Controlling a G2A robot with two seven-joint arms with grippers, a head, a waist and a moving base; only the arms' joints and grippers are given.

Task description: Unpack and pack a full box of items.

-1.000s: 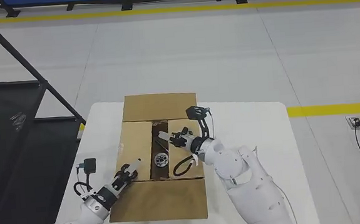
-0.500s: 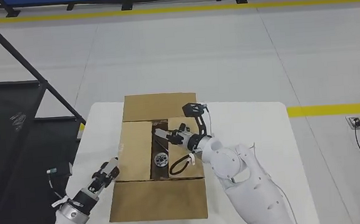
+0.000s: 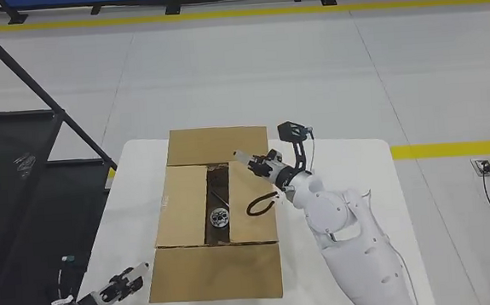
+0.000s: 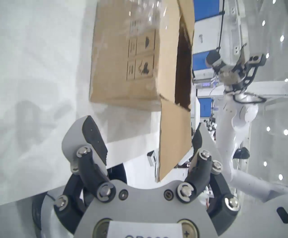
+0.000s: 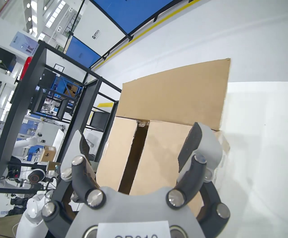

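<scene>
Two empty, spread grippers: right gripper (image 5: 139, 135) over box (image 3: 185, 216), left gripper (image 4: 144, 127) near its corner.

The cardboard box (image 3: 183, 206) stands on the table (image 3: 349, 179), left of centre. A round item (image 3: 219, 216) lies inside it, below the flap gap. The right gripper (image 3: 242, 158) hangs over the box's far part; the left gripper (image 3: 131, 279) is at the table's near-left corner.

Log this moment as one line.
box: side flaps nearly shut | left gripper: open, empty, clear of box | right gripper: open, empty, over box
</scene>
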